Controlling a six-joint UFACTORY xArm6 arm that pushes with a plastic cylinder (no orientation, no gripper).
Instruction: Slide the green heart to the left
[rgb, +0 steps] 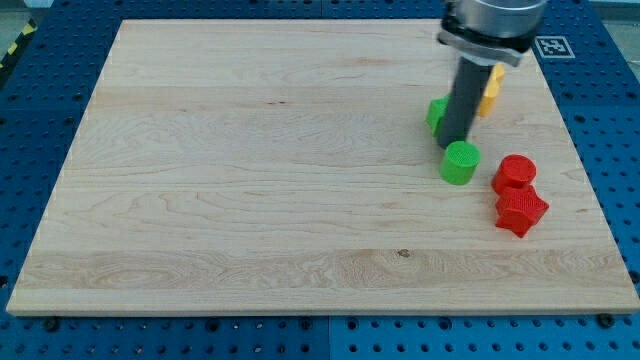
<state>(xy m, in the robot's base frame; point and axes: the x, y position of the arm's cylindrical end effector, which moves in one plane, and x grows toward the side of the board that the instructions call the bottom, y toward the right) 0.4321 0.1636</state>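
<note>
A green block (436, 113) lies at the view's upper right, partly hidden behind the rod; its shape cannot be made out. A green round block (460, 163) lies just below it. The dark rod comes down from the view's top right. My tip (456, 144) rests on the board between the two green blocks, against the right side of the upper one and right at the top edge of the round one.
A yellow block (490, 89) lies right of the rod, partly hidden. A red round block (514, 172) and a red star-like block (521, 211) lie right of the green round block. The wooden board (250, 180) ends near them at the right edge.
</note>
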